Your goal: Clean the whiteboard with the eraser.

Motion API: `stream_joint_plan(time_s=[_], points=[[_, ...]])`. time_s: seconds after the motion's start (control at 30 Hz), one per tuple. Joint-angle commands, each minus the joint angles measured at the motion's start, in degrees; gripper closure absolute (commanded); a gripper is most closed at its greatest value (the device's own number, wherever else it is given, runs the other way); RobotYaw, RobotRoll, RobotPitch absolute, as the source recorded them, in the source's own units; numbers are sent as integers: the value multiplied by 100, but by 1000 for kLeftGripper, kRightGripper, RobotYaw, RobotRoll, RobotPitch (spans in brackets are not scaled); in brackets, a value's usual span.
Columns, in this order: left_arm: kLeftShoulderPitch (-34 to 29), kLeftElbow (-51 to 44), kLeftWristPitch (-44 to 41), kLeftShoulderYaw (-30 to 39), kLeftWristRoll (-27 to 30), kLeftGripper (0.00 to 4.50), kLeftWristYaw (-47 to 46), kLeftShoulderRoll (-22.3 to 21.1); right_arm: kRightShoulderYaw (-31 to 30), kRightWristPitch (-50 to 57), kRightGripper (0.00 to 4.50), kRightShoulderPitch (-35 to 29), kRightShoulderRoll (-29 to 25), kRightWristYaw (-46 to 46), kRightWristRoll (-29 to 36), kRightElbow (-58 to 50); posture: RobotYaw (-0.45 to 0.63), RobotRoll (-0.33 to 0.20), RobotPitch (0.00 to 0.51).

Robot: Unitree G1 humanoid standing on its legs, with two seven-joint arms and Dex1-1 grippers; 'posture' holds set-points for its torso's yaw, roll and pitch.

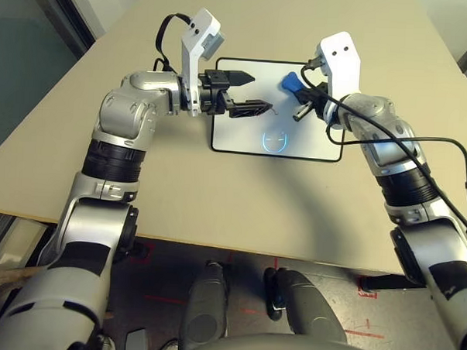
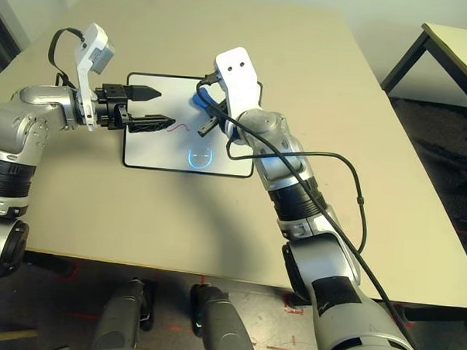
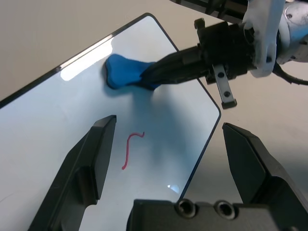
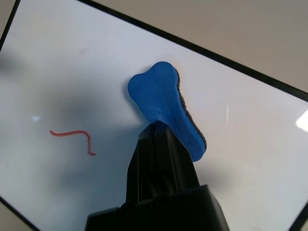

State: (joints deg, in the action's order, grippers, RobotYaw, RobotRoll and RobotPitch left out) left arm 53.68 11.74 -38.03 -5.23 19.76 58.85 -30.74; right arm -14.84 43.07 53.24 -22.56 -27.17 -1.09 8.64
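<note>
A pale beige table (image 1: 141, 163) is carrying one whiteboard (image 1: 243, 140), lying flat near the middle. One red squiggle (image 3: 131, 150) and one bluish light reflection (image 1: 274, 139) are showing on its white surface. The right gripper (image 3: 159, 73) is pinching one blue eraser (image 4: 163, 103) between closed fingers, holding it tilted over the board's far right part. The left gripper (image 1: 241, 94) is hovering over the board's left half with its two black fingers (image 3: 91, 159) spread wide apart, gripping nothing.
</note>
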Motion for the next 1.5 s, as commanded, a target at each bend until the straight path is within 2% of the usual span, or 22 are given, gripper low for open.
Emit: stream_joint_plan(time_s=[0.03,0.5,1.03,1.27,1.5], points=[[-15,-48,-55,-43,-3,0,38,-34,97,236,4487,-155,-128,132,-190,44,-60,0,176],[55,-37,-89,-78,-14,0,68,-27,-232,694,4487,-873,149,60,-98,-783,-54,0,172],[72,22,-59,-93,-29,0,110,-1,297,286,4487,-151,-140,288,-261,-41,-67,0,171],[79,22,-69,-85,-32,0,112,-5,342,265,4487,-175,-157,304,-263,-6,-63,0,170],[81,-5,-93,-84,-32,0,105,-13,115,591,4487,-550,54,246,-184,-526,-58,0,172]])
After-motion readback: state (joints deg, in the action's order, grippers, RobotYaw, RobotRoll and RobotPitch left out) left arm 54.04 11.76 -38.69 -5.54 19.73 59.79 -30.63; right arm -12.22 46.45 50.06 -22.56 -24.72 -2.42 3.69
